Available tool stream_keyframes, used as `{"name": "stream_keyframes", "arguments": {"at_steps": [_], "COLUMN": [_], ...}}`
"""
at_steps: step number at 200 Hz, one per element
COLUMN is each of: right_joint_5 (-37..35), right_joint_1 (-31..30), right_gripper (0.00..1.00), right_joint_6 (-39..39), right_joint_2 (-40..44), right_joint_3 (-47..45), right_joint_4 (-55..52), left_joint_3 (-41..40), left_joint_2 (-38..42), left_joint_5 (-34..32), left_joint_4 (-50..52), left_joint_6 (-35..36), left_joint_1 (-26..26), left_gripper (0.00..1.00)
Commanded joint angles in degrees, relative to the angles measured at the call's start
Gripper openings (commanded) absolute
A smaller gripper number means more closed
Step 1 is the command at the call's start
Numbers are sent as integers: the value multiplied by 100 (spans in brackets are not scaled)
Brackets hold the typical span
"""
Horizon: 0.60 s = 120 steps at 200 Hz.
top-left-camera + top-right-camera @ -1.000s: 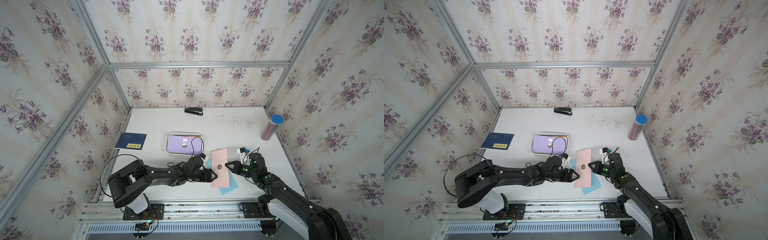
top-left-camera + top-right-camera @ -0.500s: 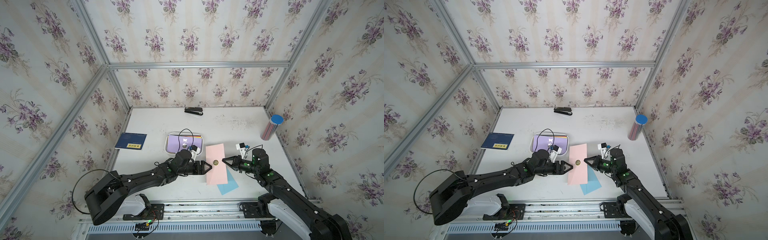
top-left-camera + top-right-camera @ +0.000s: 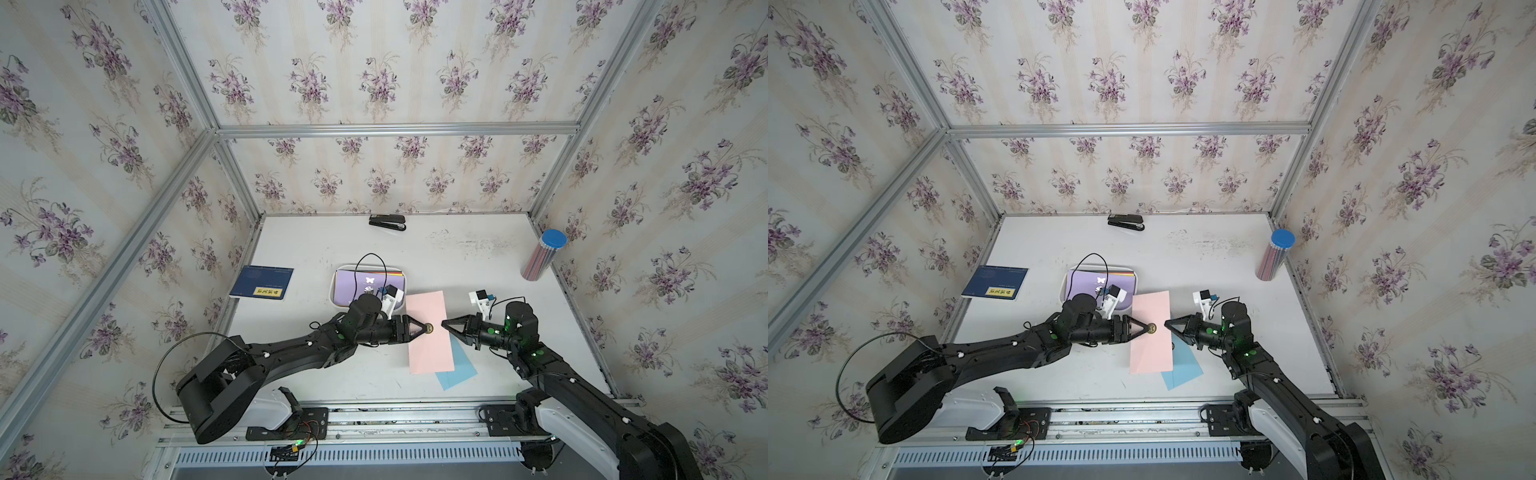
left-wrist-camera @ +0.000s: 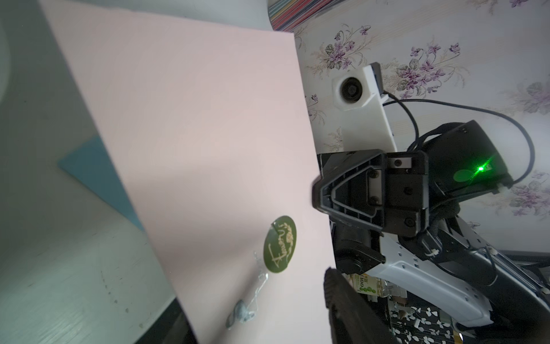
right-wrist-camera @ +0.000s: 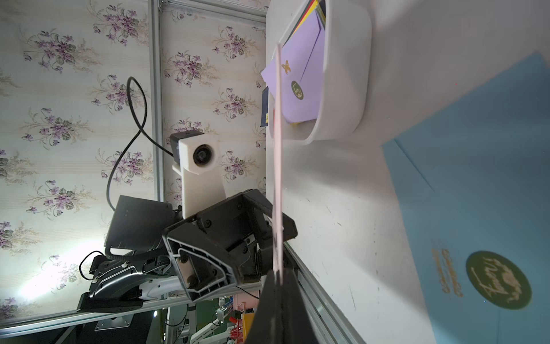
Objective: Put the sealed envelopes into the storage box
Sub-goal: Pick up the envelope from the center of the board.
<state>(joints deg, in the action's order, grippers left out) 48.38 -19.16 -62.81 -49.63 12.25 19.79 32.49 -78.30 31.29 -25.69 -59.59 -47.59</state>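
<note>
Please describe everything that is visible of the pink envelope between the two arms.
The pink envelope is a flat, long rectangle of plain pale pink paper. A round dark green seal sticker with gold script sits near its middle. It is held off the table, about level, above part of the light blue envelope. The right tool is shut on one long edge. The left tool straddles the opposite edge beside the sticker; it is still closing and does not grip yet.
</note>
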Motion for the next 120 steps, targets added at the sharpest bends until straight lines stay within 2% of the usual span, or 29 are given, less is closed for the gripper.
{"name": "stream_keyframes", "arguments": {"at_steps": [1,46,71,79,104,120], "right_joint_5": [-4,-31,-31,-30,-69,-237], "right_joint_1": [-3,-8,-8,-9,-1,89], "right_gripper": [0,0,0,6,34,41], "right_joint_6": [28,4,-12,-5,158,611], "right_joint_2": [-38,-56,-56,-60,-104,-141], "right_joint_3": [-48,-89,-83,-81,-74,-29], "right_joint_4": [228,319,377,383,299,-18], "left_joint_3": [38,72,188,257,549,897], "left_joint_2": [124,408,447,441,582,764], "left_joint_5": [106,114,125,145,273,435], "left_joint_4": [-265,41,328,475,1351,2618], "left_joint_6": [-71,-53,58,124,594,1116], "left_joint_1": [6,14,28,47,248,666], "left_gripper": [52,16,0,0,0,0]}}
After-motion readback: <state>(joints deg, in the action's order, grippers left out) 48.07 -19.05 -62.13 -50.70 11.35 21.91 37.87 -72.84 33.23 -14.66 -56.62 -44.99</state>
